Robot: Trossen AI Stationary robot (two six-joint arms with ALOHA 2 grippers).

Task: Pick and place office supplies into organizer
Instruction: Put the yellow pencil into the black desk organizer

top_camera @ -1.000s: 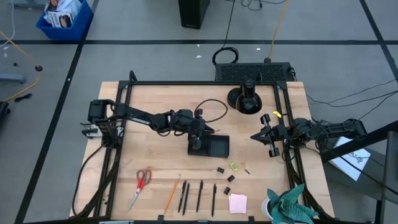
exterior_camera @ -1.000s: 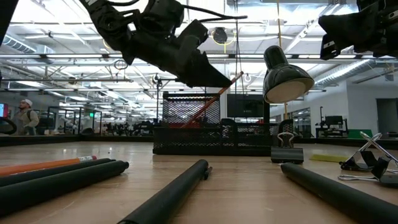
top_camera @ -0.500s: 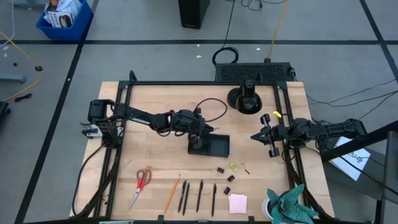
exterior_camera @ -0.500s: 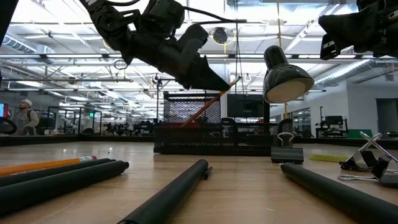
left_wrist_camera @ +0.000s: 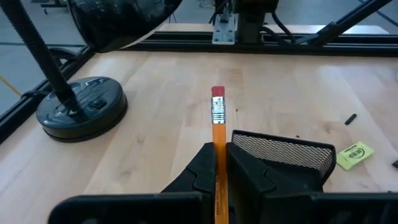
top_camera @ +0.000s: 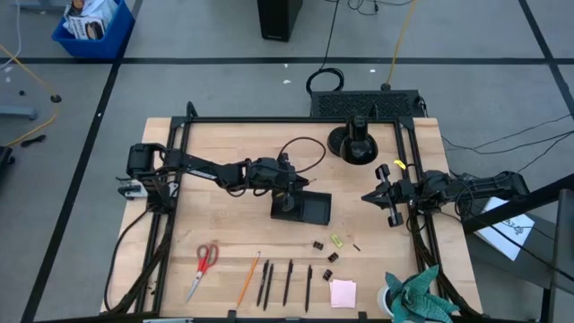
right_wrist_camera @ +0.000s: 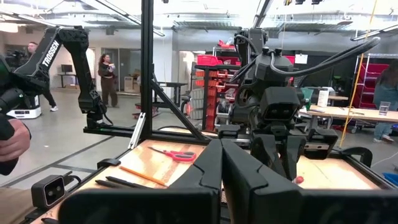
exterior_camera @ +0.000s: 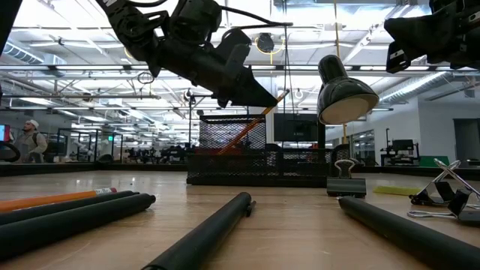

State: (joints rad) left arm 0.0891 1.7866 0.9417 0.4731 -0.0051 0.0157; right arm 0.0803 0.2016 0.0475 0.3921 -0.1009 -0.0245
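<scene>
Since one second ago the left gripper (top_camera: pixel 296 184) has shifted slightly toward the far side and the orange pencil (left_wrist_camera: pixel 217 146) it carries leans a little flatter over the organizer (top_camera: pixel 302 209); the right arm is unchanged. Left gripper: jaws clamped on the pencil, eraser end pointing away from the wrist, lead end reaching past the fingers down to the mesh cup. It hangs just above the tall mesh cup at the organizer's left end, near the table's middle.

Step in hand, as judged: dropping the pencil into that cup. To do it well, the lower end should be centred over the cup's mouth, the shaft brought closer to upright, and the jaws parted only once the tip is inside the mesh wall; a slanted release could let the pencil tip out over the rim or nudge the light tray.

Right gripper (top_camera: pixel 386 196): waits at the table's right edge, jaws together, holding nothing.

Still to be placed, along the near edge from left to right: red-handled scissors (top_camera: pixel 204 266), second pencil (top_camera: pixel 248 278), black pens (top_camera: pixel 287 283), pink sticky-note pad (top_camera: pixel 343 293); binder clips (top_camera: pixel 318 245) and a yellow-green piece (top_camera: pixel 337 240) lie just near of the organizer. Lamp (exterior_camera: pixel 343 88) with its round base (top_camera: pixel 353 145) stands far of the organizer, close to the left arm's reach; teal-leaved plant in a white pot sits at the near right corner.
</scene>
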